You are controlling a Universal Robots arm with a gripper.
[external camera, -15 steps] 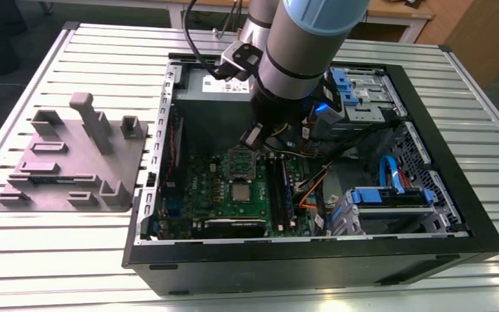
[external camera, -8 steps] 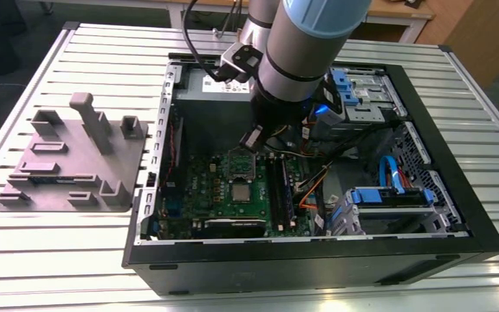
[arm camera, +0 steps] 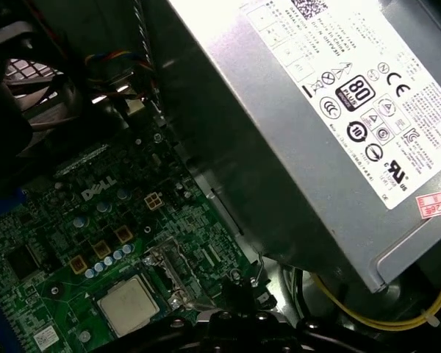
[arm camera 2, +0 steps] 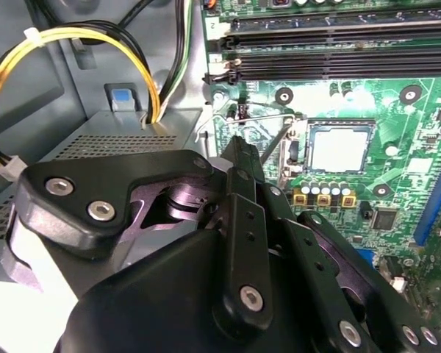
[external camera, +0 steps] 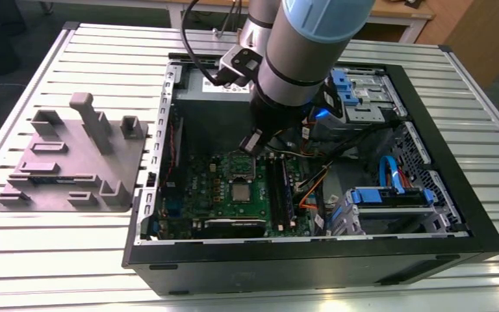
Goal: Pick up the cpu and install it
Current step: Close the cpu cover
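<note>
Table (external camera: 50, 260) of pale metal slats carries an open black computer case (external camera: 319, 260); a grey parts fixture (external camera: 67, 162) sits at the exterior view's left. The cpu (external camera: 242, 192) lies flat in its socket on the green motherboard (external camera: 197, 195). The gripper (external camera: 254, 144) hangs just above the board near the socket, holding nothing; its jaws are closed. Wooden furniture (external camera: 475, 32) stands upper right.

The arm (external camera: 306, 52) reaches steeply downward, its claw (external camera: 253, 143) pointing down.
</note>
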